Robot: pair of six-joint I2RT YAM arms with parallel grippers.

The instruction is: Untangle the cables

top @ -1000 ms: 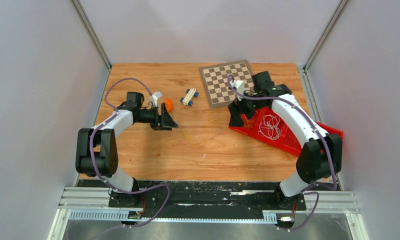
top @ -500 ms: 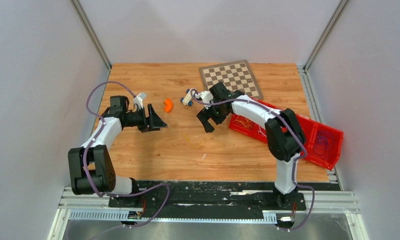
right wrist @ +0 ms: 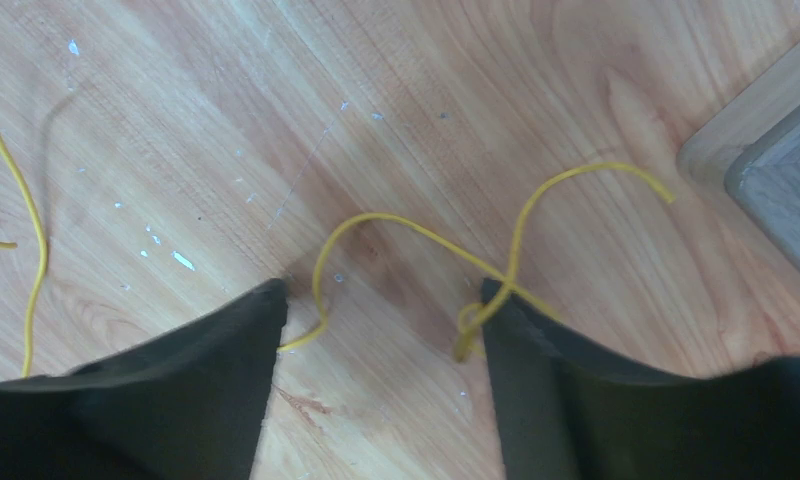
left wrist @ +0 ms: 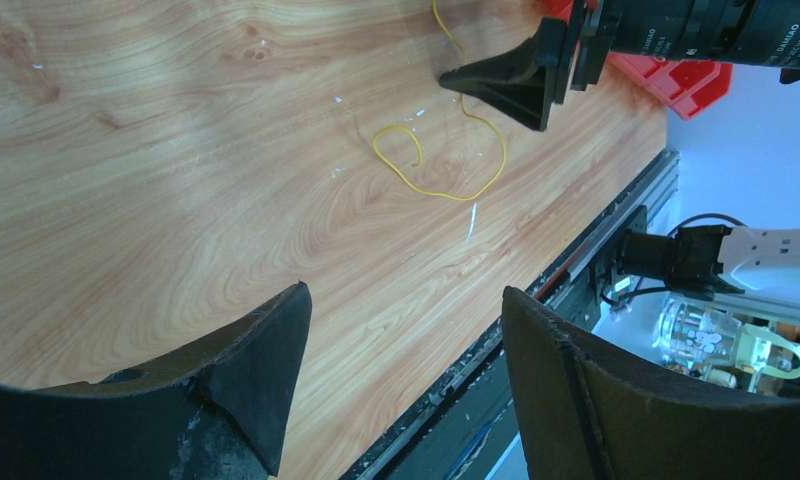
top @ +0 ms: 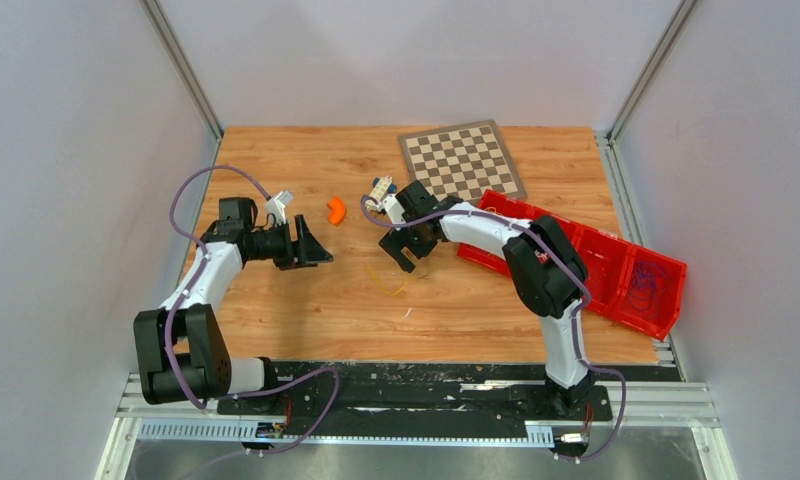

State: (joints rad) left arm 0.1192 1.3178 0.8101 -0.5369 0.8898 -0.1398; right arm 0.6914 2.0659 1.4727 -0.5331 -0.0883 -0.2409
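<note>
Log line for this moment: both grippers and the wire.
left gripper: open, empty, above wooden table | right gripper: open, straddling thin yellow wire

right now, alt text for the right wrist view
A thin yellow cable loops and crosses itself on the wooden table, between two open dark jaws. Another yellow strand curves at the left edge; a board corner shows at right.
</note>
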